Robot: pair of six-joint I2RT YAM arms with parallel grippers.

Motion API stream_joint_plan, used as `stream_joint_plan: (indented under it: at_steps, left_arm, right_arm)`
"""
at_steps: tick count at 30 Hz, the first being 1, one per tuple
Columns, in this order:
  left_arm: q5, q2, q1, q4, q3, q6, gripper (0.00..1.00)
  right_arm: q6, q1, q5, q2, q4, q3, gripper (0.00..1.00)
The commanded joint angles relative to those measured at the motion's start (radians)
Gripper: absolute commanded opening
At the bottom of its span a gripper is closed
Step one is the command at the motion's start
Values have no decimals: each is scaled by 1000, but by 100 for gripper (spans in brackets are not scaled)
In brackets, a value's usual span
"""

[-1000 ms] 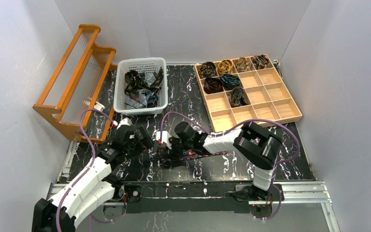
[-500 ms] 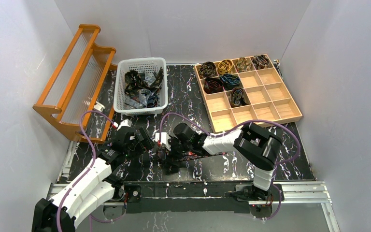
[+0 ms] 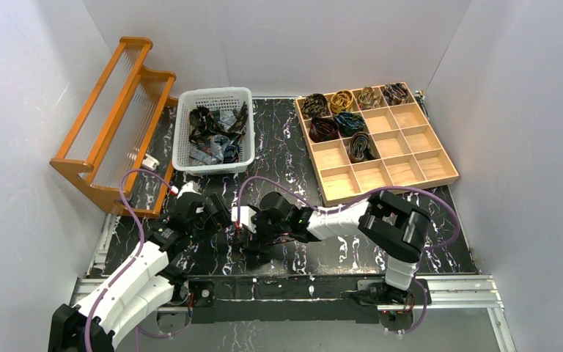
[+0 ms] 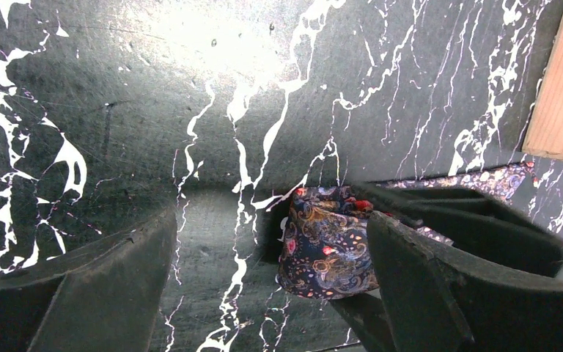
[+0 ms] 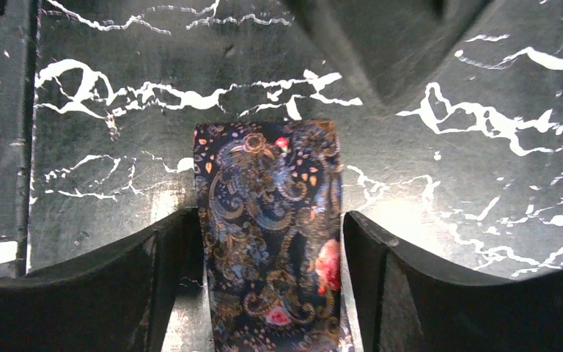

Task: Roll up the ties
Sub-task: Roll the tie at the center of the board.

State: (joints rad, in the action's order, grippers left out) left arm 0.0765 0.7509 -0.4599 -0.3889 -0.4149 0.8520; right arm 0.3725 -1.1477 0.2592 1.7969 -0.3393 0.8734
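Left pincer point(image 4: 270, 231): released, jaws wide, low over the tabletop point(image 4: 117, 110). The folded end of the paisley tie point(image 4: 326, 249) lies between its fingers. Your right pincer point(image 5: 270, 227) straddles the same tie, which lies flat. Its fingers sit at both edges, but you cannot tell whether they press. Farther back: loose ties point(image 3: 212, 136) in a white basket point(image 3: 212, 94), coiled ties point(image 3: 348, 121) in a wooden tray point(image 3: 418, 139).

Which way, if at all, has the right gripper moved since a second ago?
Yes. The right gripper has shifted slightly left and nearer, away from the wooden tray.
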Motion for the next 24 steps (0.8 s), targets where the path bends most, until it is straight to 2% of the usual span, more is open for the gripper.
stream_joint_plan:
  at_steps: [1,4,6,9,11,12,14,17,20,24]
  left_arm:
    - [-13,-31,6,6,21,8,98]
    - [-24,-33,6,23,29,9,98]
    - [-31,-36,6,30,30,5,98]
    - [-36,-37,6,42,31,0,98]
    - [-38,-43,6,54,36,1,98]
    - [-46,-48,6,64,42,4,98]
    - [-61,-59,6,89,57,10,98]
    - [-74,-84,6,111,84,23,98]
    - [-76,-102,6,112,97,28,98]
    - [-126,-116,6,127,118,37,98]
  right_arm:
    - [-68,-1,1,-119,-44,-3,90]
    - [-143,1,-42,-185,-43,8,97]
    - [-231,8,-91,-240,-43,-17,99]
    - [-465,31,-213,-332,-30,-76,99]
    - [-658,60,-289,-387,83,-90,99]
    - [-758,85,-275,-398,135,-90,99]
    - [-891,142,-145,-407,198,-96,99]
    - [-1083,157,-126,-400,211,-136,98]
    - [-1168,163,-81,-370,197,-151,89]
    - [-1214,163,-8,-292,181,-114,72]
